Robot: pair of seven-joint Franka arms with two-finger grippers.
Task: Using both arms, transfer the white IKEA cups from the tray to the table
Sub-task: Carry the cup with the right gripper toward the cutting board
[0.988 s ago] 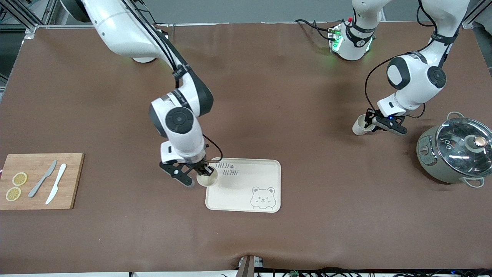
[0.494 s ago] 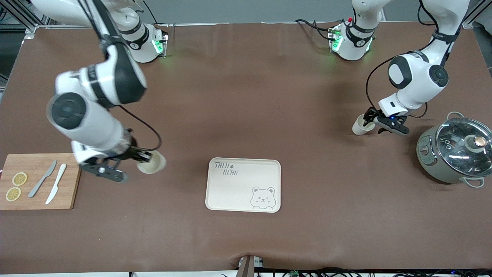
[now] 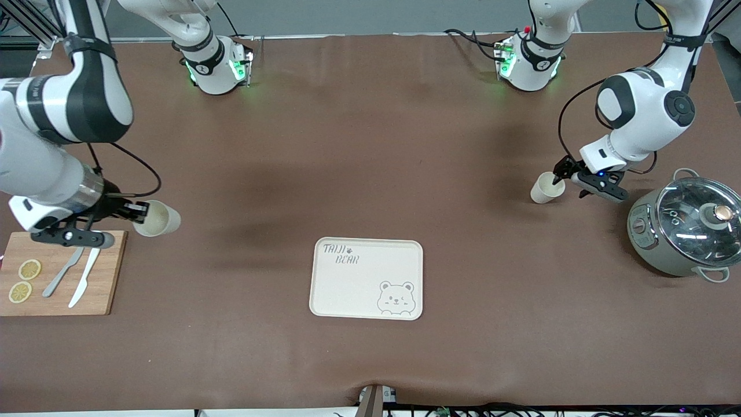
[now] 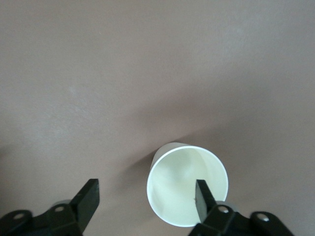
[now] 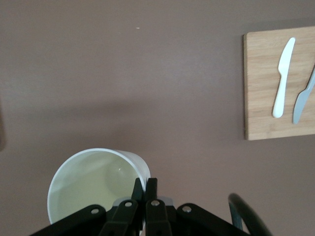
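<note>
One white IKEA cup (image 3: 157,219) is pinched at its rim by my right gripper (image 3: 139,213), which holds it tilted over the bare table beside the cutting board; in the right wrist view the fingers (image 5: 146,186) are closed on the rim of the cup (image 5: 88,184). The other cup (image 3: 546,187) stands upright on the table toward the left arm's end, beside the pot. My left gripper (image 3: 560,176) is at its rim, open. In the left wrist view (image 4: 145,196) one fingertip (image 4: 203,194) is inside the cup (image 4: 182,196) and the other is outside.
A cream bear-printed tray (image 3: 365,289) lies nearer the front camera, mid-table, with nothing on it. A wooden cutting board (image 3: 110,272) with two knives (image 3: 85,277) and lemon slices (image 3: 29,270) is at the right arm's end. A lidded pot (image 3: 686,231) stands at the left arm's end.
My right arm has carried its cup from over the tray's corner toward the cutting board. My left gripper has shifted slightly at the other cup, which stayed in place.
</note>
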